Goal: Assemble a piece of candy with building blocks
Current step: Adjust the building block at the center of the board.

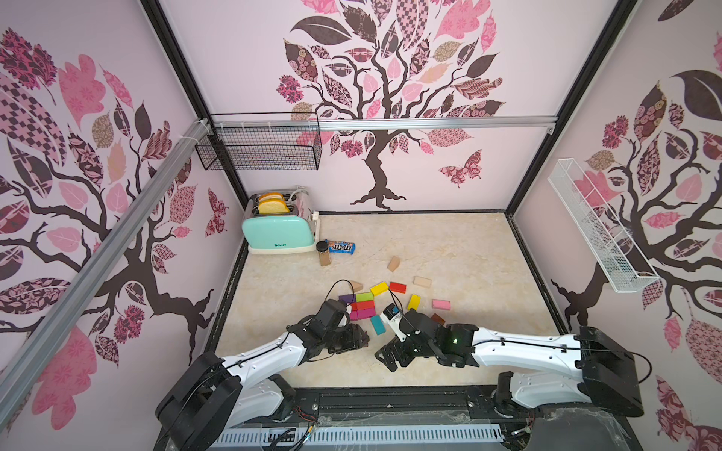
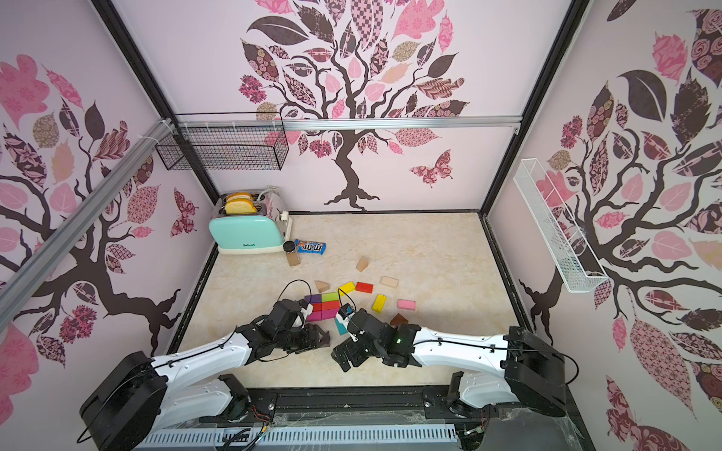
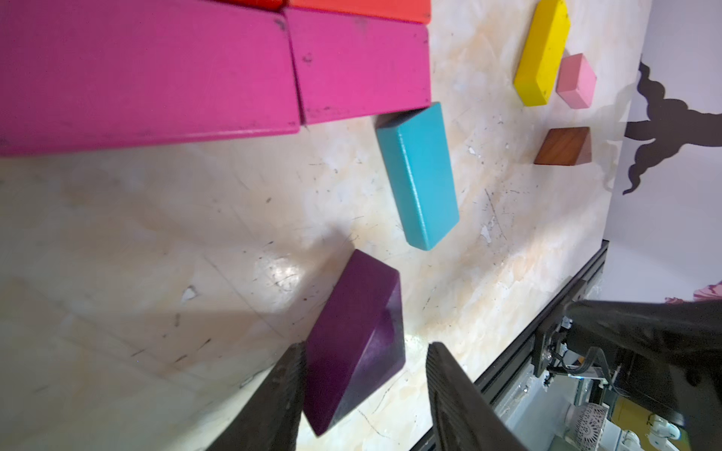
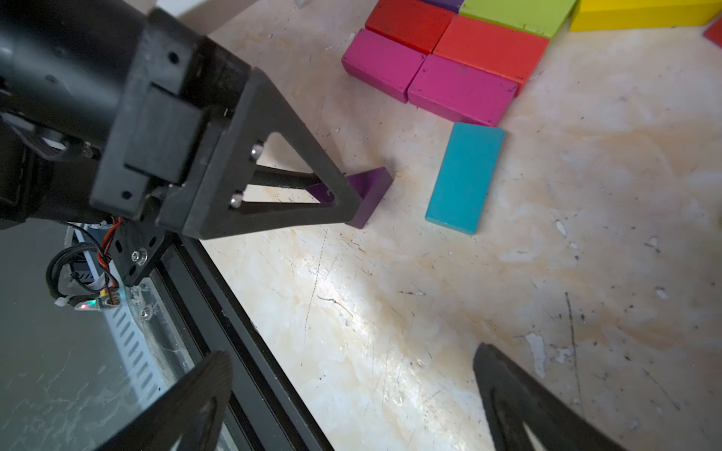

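Note:
A purple triangle block (image 3: 351, 336) lies on the table near the front edge, between the fingers of my left gripper (image 3: 365, 345). One finger touches its side, the other stands off with bare table showing, so the gripper is open around it. In the right wrist view the same triangle (image 4: 369, 187) pokes out past the left gripper's fingers (image 4: 336, 203). A joined cluster of purple, green, red and magenta blocks (image 1: 361, 304) sits just behind, with a teal block (image 1: 377, 325) at its corner. My right gripper (image 4: 353, 351) hangs wide open and empty over bare table beside the left one.
Loose blocks lie right of the cluster: yellow (image 1: 414, 302), red (image 1: 397, 287), pink (image 1: 441, 304), tan (image 1: 422, 281) and a brown triangle (image 1: 437, 318). A mint toaster (image 1: 279, 230), a small jar (image 1: 323, 254) and an M&M's packet (image 1: 342, 247) stand at the back left. The black front rail (image 4: 242, 351) runs under the right gripper.

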Controlling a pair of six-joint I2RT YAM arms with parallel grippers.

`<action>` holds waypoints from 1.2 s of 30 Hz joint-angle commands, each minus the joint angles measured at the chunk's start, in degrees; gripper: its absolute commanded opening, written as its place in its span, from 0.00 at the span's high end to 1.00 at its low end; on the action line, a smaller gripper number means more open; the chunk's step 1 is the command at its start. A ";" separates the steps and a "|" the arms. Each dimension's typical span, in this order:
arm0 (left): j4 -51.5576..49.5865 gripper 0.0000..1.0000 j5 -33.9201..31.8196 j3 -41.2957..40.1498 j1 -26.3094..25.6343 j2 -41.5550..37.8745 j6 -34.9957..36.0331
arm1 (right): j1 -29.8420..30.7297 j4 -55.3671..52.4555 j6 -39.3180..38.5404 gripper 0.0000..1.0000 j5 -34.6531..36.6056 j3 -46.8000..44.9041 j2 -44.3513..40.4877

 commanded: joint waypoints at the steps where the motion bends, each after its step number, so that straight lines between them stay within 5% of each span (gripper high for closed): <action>1: 2.73 0.47 1.69 -0.34 -2.77 -0.18 -1.35 | 0.04 -0.82 -0.16 0.01 1.48 -0.04 -0.53; 12: 10.57 0.47 2.14 0.16 -8.57 4.33 -6.89 | -0.41 -5.41 -0.74 0.01 4.38 -0.03 -3.78; 19: -5.54 0.46 -3.86 4.00 -8.09 -4.22 -1.99 | -0.54 -7.20 -3.38 0.01 3.26 0.76 -3.59; 27: -22.09 0.51 -4.91 4.50 4.07 -17.52 1.95 | -0.37 -2.53 -5.72 0.08 -2.29 2.95 3.46; 36: -22.45 0.52 -3.39 3.62 9.93 -17.35 -0.67 | -0.28 1.19 -7.70 0.21 -2.65 7.33 12.50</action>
